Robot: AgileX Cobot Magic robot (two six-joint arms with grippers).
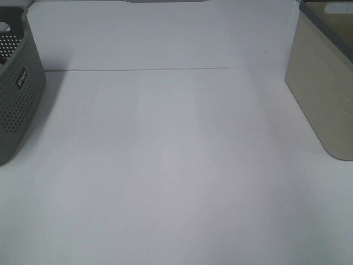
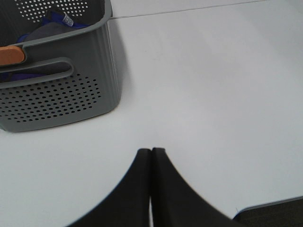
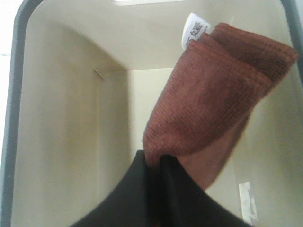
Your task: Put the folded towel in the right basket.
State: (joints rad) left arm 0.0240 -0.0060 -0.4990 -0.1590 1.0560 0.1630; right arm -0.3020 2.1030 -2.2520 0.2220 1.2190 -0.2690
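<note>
Right wrist: right gripper [image 3: 154, 163] clamps the edge of the limp rust-brown folded towel [image 3: 213, 104] over the beige plastic basket [image 3: 71, 142]; left gripper [image 2: 151, 156] closed, empty

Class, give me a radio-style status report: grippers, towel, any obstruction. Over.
Left gripper shut, empty, near grey basket. Right gripper shut on folded towel over beige basket. Nothing blocking the drop.

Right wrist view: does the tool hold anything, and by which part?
Yes. The right tool holds the folded brown towel by the end away from its white label, over the inside of the beige basket.
</note>
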